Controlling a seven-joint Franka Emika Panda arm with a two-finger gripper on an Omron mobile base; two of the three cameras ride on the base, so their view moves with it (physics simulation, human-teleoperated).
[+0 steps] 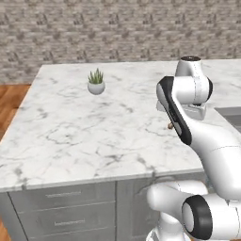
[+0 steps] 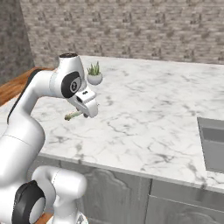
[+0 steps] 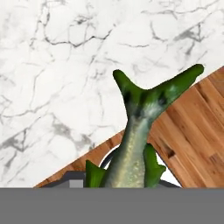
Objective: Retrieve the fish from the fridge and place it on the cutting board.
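Note:
The fish (image 3: 139,131) is a slender greenish-yellow thing, and my gripper (image 2: 87,112) is shut on it. In the hand view its forked tail points up and away from the hand, over the marble counter's (image 3: 65,65) edge and the wooden floor (image 3: 197,127). In the right base view the fish (image 2: 72,116) sticks out to the left of the hand, held a little above the counter near its left front part. A small tip of the fish (image 1: 170,126) peeks out behind the arm in the left base view. The fridge and the cutting board are out of view.
A small potted plant (image 1: 96,82) (image 2: 94,74) stands on the marble counter (image 1: 70,136) toward the back. A sink basin (image 2: 212,144) is sunk into the counter at the right. Grey drawers (image 1: 61,207) lie below the front edge; a brick wall runs behind.

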